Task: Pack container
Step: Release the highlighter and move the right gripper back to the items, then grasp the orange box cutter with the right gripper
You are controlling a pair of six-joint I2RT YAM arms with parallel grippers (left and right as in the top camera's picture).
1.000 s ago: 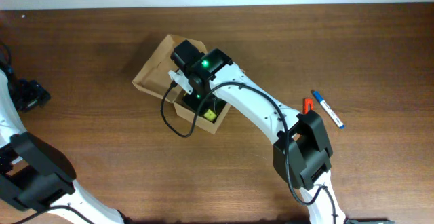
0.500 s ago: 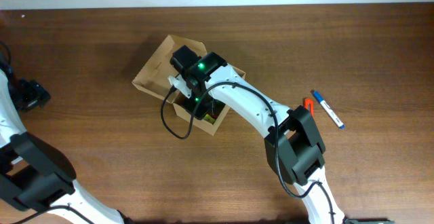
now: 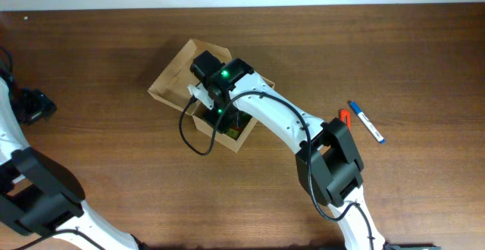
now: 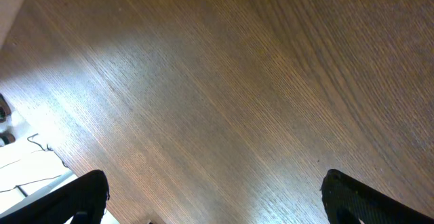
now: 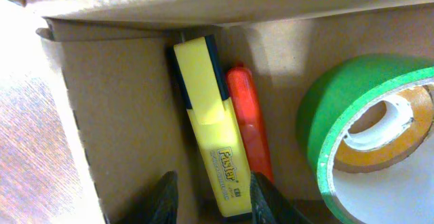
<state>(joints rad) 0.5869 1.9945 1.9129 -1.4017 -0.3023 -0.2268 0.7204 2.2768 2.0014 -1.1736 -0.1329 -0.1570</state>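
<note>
Your right gripper [image 5: 215, 200] is down inside the cardboard box [image 3: 170, 83], which sits left of the table's [image 3: 394, 45] middle with its flap thrown open toward the far left. In the right wrist view the fingers are parted and straddle the near end of a yellow highlighter [image 5: 207, 115]. There is a clear gap on one side, so judge it as no longer clamped, though whether the other finger touches the barrel cannot be told. The highlighter lies against the box wall, with a red marker [image 5: 247, 122] touching its far side, both running lengthwise away from the wrist. A green tape roll [image 5: 332, 129] lies flat just beside them. What looks left to pack is outside on the table: a blue pen [image 3: 367, 123] and a small orange-red piece [image 3: 344, 117] right next to it. They are well apart from the box on your right side, close to the right arm's elbow. The pen's long axis runs diagonally, its far end toward the box and its near end out to the right, so your wrist will likely need to turn across that line. The right arm is plainly the nearer one. Your left gripper [image 4: 217, 200] hangs wide open over bare wood at the far left edge, holding nothing.
</note>
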